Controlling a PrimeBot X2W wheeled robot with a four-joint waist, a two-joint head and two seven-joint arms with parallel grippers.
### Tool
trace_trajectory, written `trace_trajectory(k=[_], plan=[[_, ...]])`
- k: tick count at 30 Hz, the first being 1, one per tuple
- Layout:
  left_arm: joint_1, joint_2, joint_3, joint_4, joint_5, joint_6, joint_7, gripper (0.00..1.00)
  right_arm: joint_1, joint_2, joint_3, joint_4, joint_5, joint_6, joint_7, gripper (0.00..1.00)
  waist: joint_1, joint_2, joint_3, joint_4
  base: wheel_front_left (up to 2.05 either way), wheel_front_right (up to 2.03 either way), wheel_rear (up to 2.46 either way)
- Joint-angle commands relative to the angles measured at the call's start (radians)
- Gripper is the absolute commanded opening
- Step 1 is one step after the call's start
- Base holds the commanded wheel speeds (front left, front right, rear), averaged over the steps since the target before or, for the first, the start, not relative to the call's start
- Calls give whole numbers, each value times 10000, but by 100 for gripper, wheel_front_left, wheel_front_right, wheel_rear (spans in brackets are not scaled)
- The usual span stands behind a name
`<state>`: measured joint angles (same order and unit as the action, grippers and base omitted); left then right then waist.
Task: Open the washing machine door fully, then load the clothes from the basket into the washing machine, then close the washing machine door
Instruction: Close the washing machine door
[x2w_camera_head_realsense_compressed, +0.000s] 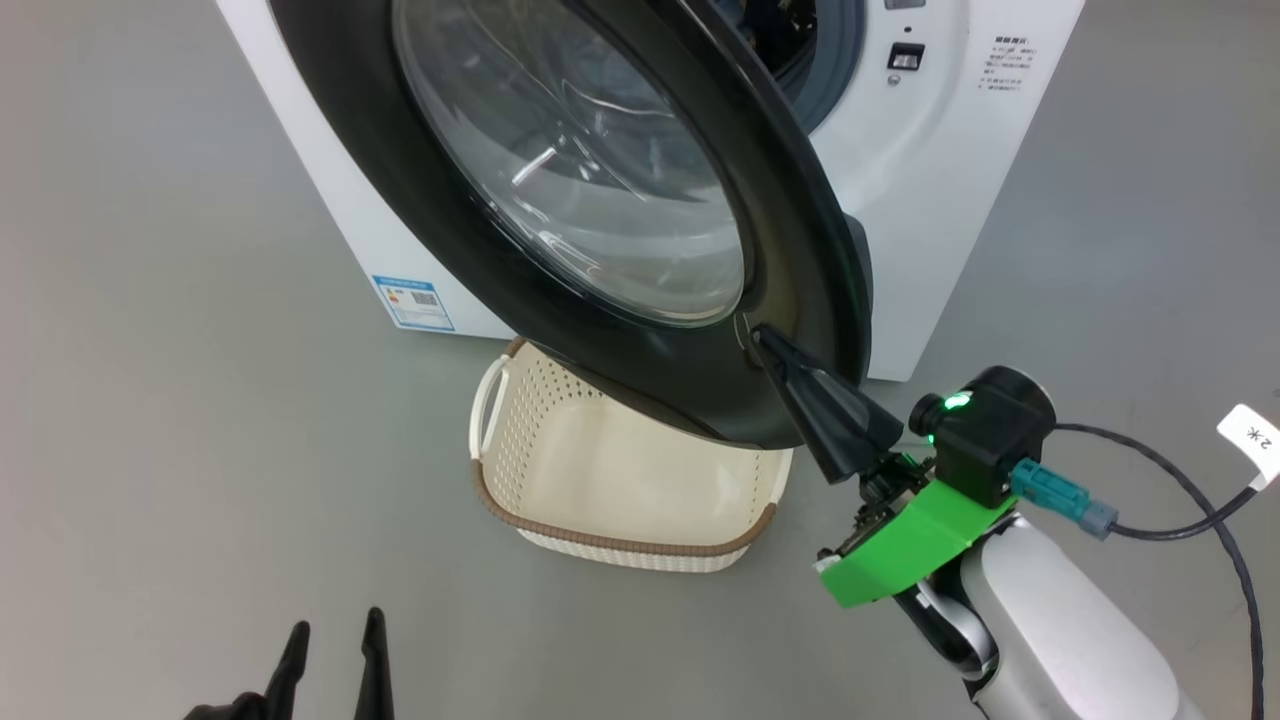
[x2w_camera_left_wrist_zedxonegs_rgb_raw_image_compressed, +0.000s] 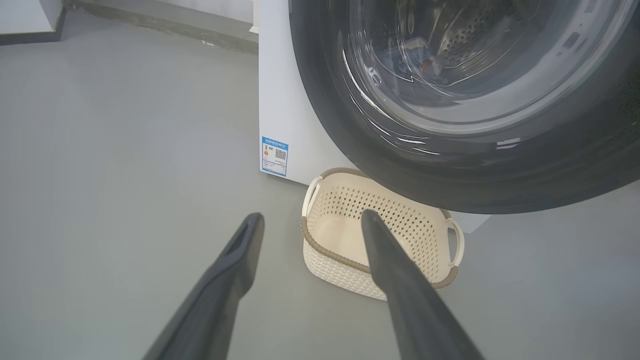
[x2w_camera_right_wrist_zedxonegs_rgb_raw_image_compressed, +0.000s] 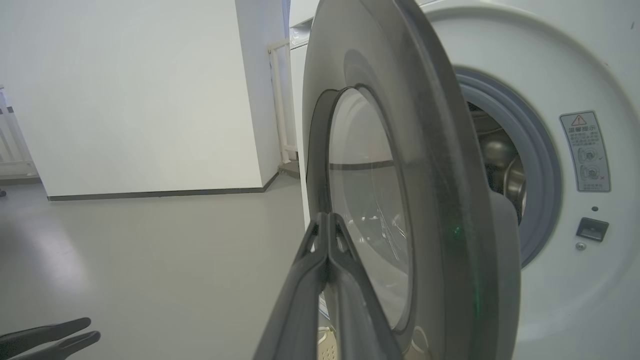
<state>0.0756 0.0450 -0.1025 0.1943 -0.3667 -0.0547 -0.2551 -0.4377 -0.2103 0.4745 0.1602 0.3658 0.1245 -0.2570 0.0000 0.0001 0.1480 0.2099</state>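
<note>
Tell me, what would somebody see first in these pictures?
The huge round black door, standing partly open on the white washing machine, grabs the eye first. The right claw, pinched shut, has its tip at the door's lower edge. Below the door, a cream basket sits on the grey floor, looking empty.

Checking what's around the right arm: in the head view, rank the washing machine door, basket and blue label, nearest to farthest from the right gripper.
1. The washing machine door: the right gripper has its tips at the door's lower rim.
2. The basket: on the floor, left of the gripper.
3. The blue label: farthest left, low on the washing machine.
</note>
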Motion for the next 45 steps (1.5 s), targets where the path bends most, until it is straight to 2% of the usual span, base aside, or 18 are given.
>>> trace_trajectory(k=[1,22,45], plan=[[-427,53,380,-198,-31,-23,-67,100,-249,72,96,-195,34,62,-48,0,0,-1,114,-50,0,0,0],[-996,53,186,-232,-393,-69,-67,100,-1523,-201,-256,148,-126,62,-48,0,0,-1,1176,-225,0,0,0],[-1272,53,63,-331,-75,-184,-67,100,-2850,-225,-115,409,-377,62,-48,0,0,-1,1922,-603,0,0,0]])
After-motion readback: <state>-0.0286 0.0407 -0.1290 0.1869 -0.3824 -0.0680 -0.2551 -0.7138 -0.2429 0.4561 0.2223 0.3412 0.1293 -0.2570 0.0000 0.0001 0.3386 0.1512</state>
